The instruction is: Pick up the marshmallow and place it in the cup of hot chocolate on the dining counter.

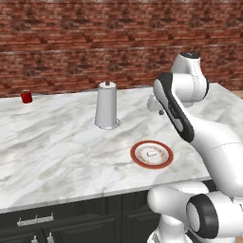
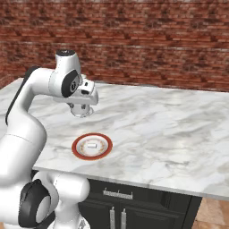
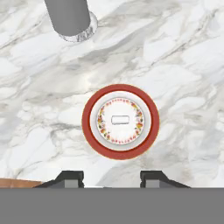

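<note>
The marshmallow (image 3: 120, 120) lies on its side at the centre of a round red-rimmed plate (image 3: 87, 131), well apart from the cup of hot chocolate (image 1: 26, 97), which stands at the far left end of the bench (image 1: 57, 147). Judged by its look, the marshmallow is very light and soft, likely to squash under a hard squeeze and to roll if nudged; a gentle pinch across its short sides, from straight above, seems the best hold. The plate is shallow, so its rim should not obstruct a vertical approach.

The gripper (image 3: 112, 177) hangs above the plate, clear of it, fingers (image 3: 70, 178) spread with a gap wider than the marshmallow and nothing between them.

A tall grey canister (image 1: 107, 105) with a knob stands on the bench between plate and cup, and may call for a detour. The bench is smooth veined marble over dark cabinets (image 1: 71, 218); a brick wall (image 1: 95, 42) runs behind
</note>
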{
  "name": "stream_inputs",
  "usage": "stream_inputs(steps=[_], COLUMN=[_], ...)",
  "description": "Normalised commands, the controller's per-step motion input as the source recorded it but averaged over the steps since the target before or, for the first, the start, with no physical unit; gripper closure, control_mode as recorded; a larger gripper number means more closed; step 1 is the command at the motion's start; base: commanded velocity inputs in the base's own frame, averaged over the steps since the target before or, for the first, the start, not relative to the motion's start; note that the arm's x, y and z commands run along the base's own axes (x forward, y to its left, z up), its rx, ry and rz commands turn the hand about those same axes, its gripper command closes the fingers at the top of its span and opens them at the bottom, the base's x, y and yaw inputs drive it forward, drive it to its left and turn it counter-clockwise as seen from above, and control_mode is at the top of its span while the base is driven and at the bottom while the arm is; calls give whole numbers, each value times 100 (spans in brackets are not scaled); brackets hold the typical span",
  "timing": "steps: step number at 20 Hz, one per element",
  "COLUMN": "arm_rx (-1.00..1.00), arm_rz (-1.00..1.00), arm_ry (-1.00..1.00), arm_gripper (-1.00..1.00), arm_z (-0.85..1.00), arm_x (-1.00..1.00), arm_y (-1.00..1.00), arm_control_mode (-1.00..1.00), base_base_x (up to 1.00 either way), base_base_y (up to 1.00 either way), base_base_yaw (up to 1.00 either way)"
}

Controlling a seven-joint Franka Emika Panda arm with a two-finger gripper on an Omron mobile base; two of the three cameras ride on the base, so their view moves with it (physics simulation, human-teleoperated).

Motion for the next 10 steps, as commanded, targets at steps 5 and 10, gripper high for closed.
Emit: stream_inputs(steps=[5, 10], arm_rx=[-1, 0], arm_rz=[0, 0], arm_ry=[3, 0], arm_gripper=[-100, -100], arm_z=[-13, -6], arm_x=[-24, -73], arm_y=[3, 0], arm_control_mode=[-100, -100], base_base_x=[0, 0], base_base_y=[0, 0], base_base_yaw=[0, 0])
